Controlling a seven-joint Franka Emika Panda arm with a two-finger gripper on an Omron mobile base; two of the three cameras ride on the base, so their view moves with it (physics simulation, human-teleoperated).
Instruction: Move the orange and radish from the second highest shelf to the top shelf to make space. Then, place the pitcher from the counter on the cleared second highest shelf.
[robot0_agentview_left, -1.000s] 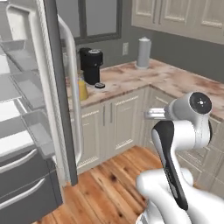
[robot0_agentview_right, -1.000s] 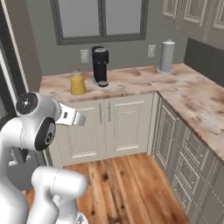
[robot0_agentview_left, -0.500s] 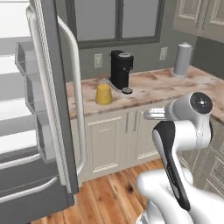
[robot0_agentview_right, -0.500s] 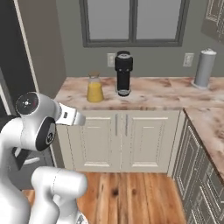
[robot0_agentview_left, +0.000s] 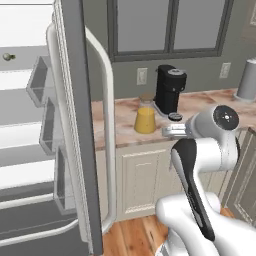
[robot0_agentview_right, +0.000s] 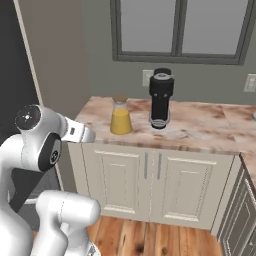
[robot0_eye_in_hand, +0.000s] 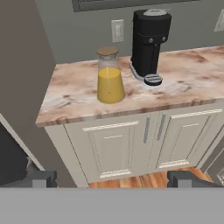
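Gripper (robot0_eye_in_hand: 111, 179) is standing spread wide with nothing between its two dark fingertips (robot0_eye_in_hand: 43, 178), hanging in the air in front of the cream cabinets (robot0_eye_in_hand: 131, 144), well short of the counter (robot0_eye_in_hand: 192, 83). Sitting on that mottled beige-pink worktop is the pitcher (robot0_eye_in_hand: 109, 76), upright, its lower part filled with amber-yellow liquid and a flat lid capping it; it is standing just to the left of the black coffee machine (robot0_eye_in_hand: 150, 43) and apart from it. In the left base view the pitcher (robot0_agentview_left: 146, 116) is showing beyond the edge of the open fridge door (robot0_agentview_left: 75, 125), with the white arm (robot0_agentview_left: 205, 150) rising in front of the cabinets. Far to the left in that view, a tiny pale ball, the radish (robot0_agentview_left: 6, 57), is resting on a pale fridge shelf (robot0_agentview_left: 20, 67) near the top of the fridge. A wall outlet (robot0_eye_in_hand: 118, 29) is showing behind the pitcher.
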